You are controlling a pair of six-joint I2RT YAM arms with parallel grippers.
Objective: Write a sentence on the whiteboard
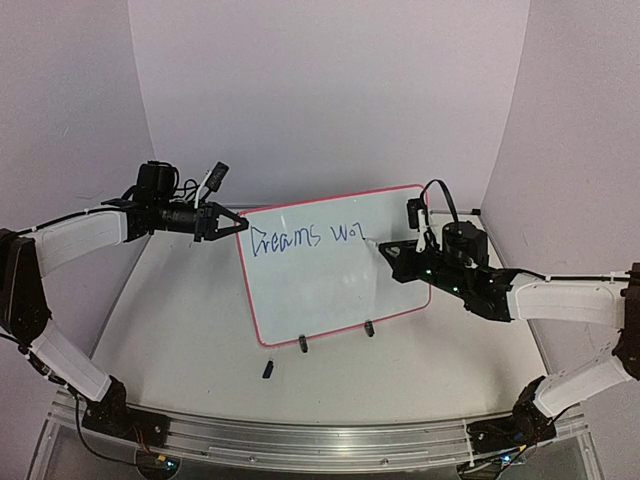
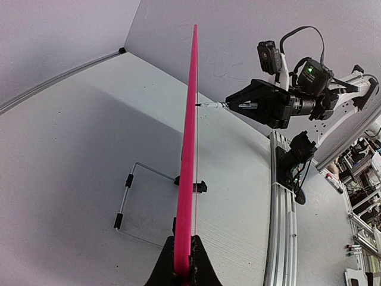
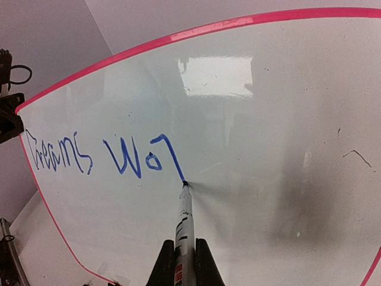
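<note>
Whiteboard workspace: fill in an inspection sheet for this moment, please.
Surface: white table, no spills.
Job's things: white rectangular whiteboard with pink rim propped up, blue writing "Dreams wo" plus an unfinished stroke; white marker pen, tip touching it.
Clutter: small dark cap before the board.
End effectors: left end effector shut on the board's edge; right end effector shut on the marker.
Cables: black cable looped above the right wrist.
Surroundings: plain white walls; aluminium rail at near edge.
</note>
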